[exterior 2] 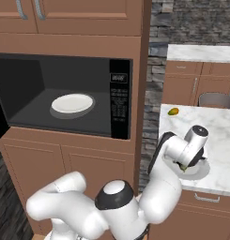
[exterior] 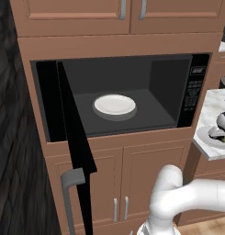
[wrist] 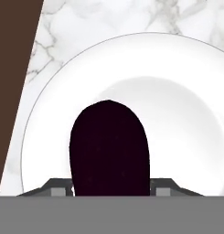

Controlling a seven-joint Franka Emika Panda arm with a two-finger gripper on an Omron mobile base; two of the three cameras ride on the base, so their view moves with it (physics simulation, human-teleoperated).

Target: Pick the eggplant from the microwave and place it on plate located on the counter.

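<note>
The eggplant sits between the gripper fingers directly over the plate on the counter, its dark body pointing away from the hand toward the plate's middle. From here I would say the step in hand is the release: the jaws stand close against the eggplant's flanks, but I cannot tell whether they are pinching it or have just begun to let go. To do this well, the hand should part its fingers evenly and only a little at first, so the stubby thing settles into the shallow dish rather than rolling toward the rim; then it should draw straight back along its own axis, without sweeping sideways and nudging the eggplant off. In the right base view the arm is folded out to the robot's right, its white wrist bent down over the plate near the counter's front edge, with a bit of yellowish-green showing beneath the hand. A small yellow-green fruit lies farther back on the marble, well apart. The microwave stands with its door swung wide, and a brighter white plate rests alone in the cavity, so the retrieval half looks done.
</note>
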